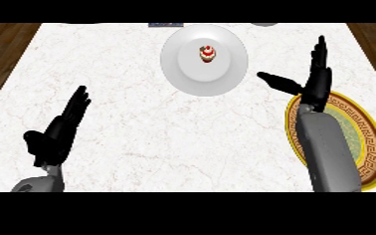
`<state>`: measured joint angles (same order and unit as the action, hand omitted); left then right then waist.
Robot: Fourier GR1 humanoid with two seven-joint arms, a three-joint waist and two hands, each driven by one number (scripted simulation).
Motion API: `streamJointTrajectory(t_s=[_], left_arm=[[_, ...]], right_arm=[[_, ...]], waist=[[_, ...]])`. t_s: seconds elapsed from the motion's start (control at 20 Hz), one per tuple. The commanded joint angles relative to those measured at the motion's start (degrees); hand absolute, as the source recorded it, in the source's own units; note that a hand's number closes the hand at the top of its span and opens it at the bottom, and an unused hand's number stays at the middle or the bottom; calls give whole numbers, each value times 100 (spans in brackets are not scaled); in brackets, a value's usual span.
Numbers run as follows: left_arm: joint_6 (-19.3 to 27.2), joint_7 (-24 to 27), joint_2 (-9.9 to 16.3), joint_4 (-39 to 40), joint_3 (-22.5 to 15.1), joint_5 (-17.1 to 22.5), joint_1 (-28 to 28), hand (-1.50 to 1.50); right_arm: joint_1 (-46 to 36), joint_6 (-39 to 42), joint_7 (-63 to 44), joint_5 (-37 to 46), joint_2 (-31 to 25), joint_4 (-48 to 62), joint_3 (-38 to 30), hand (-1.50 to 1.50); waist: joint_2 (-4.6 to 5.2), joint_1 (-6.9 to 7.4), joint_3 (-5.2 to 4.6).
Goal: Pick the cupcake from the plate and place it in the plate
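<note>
A small cupcake (208, 54) with white frosting and a red top sits near the middle of a white plate (204, 82) at the back of the marble counter. A second plate (349, 124), with a yellow and green patterned rim, lies at the right edge, partly hidden under my right forearm. My right hand (314, 79) is open, fingers straight and pointing away, thumb stretched left toward the white plate; it hovers to the right of that plate. My left hand (60, 129) is open at the lower left, far from both plates.
A dark flat object (164, 25) and a grey object (265, 24) peek in at the counter's far edge. Wooden floor (15, 40) shows past the left and right edges. Bare marble (176, 139) spreads between my two arms.
</note>
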<state>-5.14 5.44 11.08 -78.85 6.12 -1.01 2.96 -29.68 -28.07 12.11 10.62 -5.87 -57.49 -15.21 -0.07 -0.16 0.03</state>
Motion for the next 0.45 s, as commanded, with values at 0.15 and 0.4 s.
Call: streamJointTrajectory(t_s=[0.15,0.4], left_arm=[[-229,-12,155,86,222,153,72,0],[-177,470,-45,354,136,-43,-96,0]], right_arm=[[982,435,629,-161,-73,-214,186,-150],[788,481,943,-417,-447,70,-43,-150]], waist=[[8,23,-2],[9,33,-2]])
